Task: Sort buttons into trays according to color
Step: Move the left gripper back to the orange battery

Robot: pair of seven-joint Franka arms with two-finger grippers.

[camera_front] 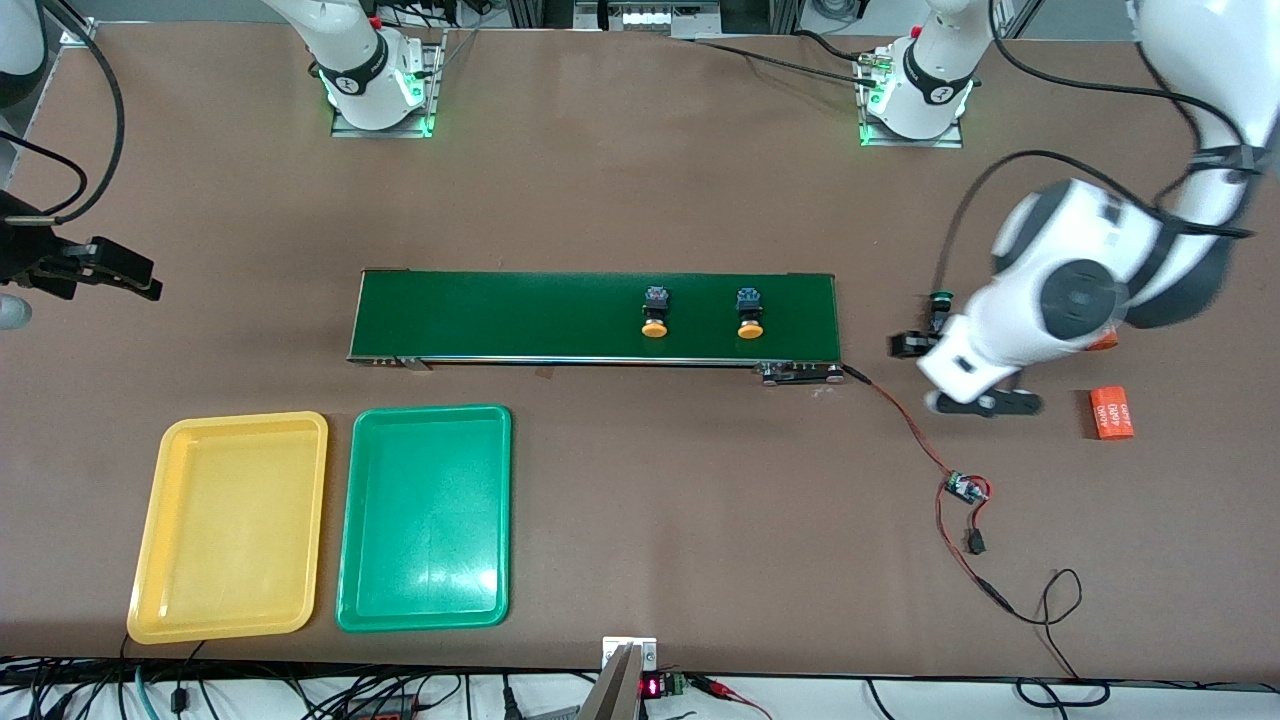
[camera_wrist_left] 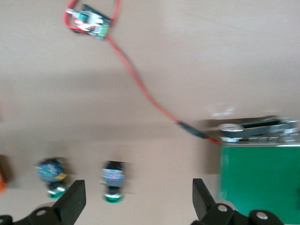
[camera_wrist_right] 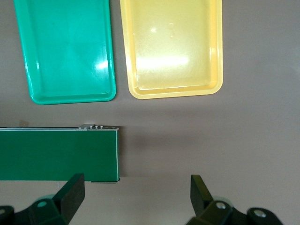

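Two yellow-capped push-buttons (camera_front: 655, 312) (camera_front: 750, 313) sit on the long dark-green conveyor belt (camera_front: 500, 315), two green-capped push-buttons (camera_wrist_left: 113, 181) (camera_wrist_left: 52, 174) on bare table just off its end, under the open, empty left gripper (camera_wrist_left: 136, 199). The right gripper (camera_wrist_right: 136, 197), open and empty too, waits over the belt's other end. The shallow yellow plastic tray (camera_front: 235, 525) and its green twin (camera_front: 425, 515) lie side by side, apart, nearer the front camera.

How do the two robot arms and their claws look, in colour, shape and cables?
Both arms have glossy white rounded shells with dark grey joints, and a green light glows at each base. Black cables loop along the left arm. The left claw and the right claw each have two black, wedge-shaped fingers fixed with silver screws. The right arm shows a dark band with a small marking.
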